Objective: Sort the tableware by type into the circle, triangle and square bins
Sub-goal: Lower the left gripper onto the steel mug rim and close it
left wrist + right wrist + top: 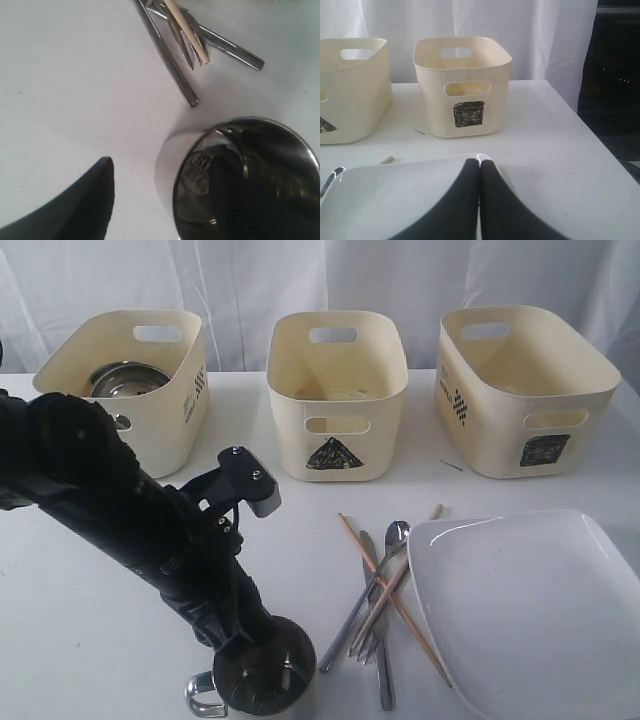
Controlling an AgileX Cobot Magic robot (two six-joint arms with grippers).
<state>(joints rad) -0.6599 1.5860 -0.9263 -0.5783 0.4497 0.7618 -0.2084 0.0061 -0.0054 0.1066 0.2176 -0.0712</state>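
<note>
Steel mug point(275, 685) sits nearest the front, left of the big white plate point(540, 610). The left tool point(164, 162) is spread wide across its rim, one finger point(75, 210) outside the wall and the other down inside, not squeezing anything. Spoon point(397, 532), other cutlery and chopsticks point(370, 561) lie tangled right against the plate's left edge. Right tool point(480, 167) is held up, pointing nearly level toward the bins, pinched fully closed and empty. Behind the plate on the bench point(100, 640): square bin point(520, 390) straight back, triangle bin point(300, 390) back-left, third bin point(165, 410) furthest left with a steel bowl point(128, 378) inside.
</note>
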